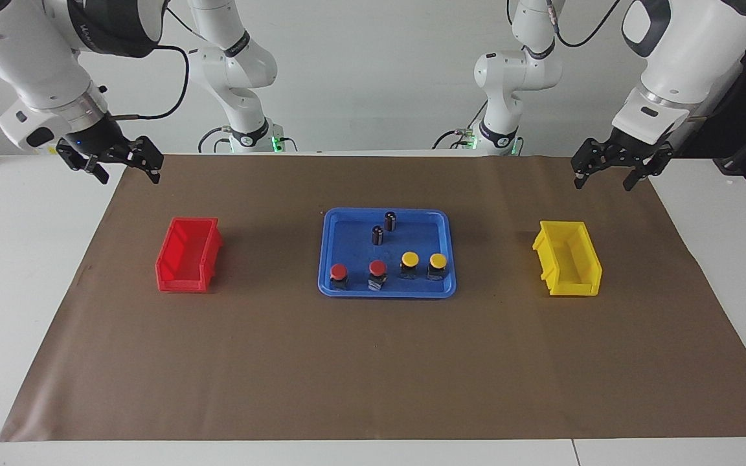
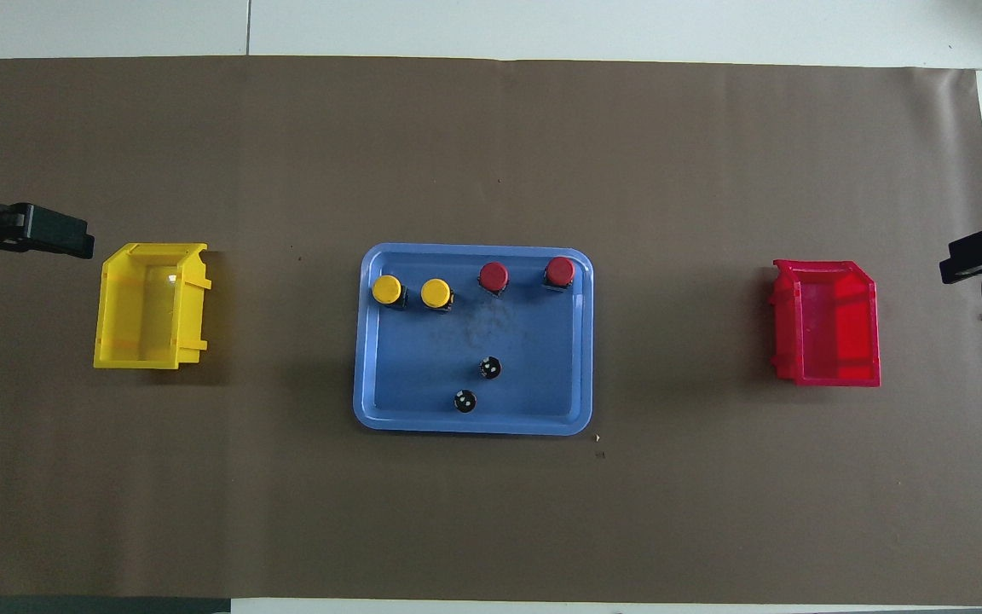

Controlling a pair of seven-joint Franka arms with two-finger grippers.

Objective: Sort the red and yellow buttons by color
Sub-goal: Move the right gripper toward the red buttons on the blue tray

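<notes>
Stock on your desk (image 1: 723,272), sorting not yet begun: one shallow blue plastic tray (image 1: 330,259) at the centre of the brown mat (image 1: 373,369). In it stand two red-capped push buttons (image 1: 339,274) (image 1: 377,273) and two yellow-capped push buttons (image 1: 409,264) (image 1: 438,265) on stubby black bases, lined along the tray's edge farther from the robots, reds toward the right arm's end. Two small dark cylinders with pale tops (image 1: 390,221) (image 1: 377,234) sit nearer the robots; judge them as distractors. One open red plastic bin (image 1: 188,255) lies toward the right arm's end, one open yellow plastic bin (image 1: 567,259) toward the left arm's, each apparently placed to suit its neighbouring colour. Your left hand (image 1: 612,175) hangs over the mat corner near the yellow bin, fingers spread, holding nothing. Your right hand (image 1: 125,167) waits likewise near the red bin, fingers spread.
</notes>
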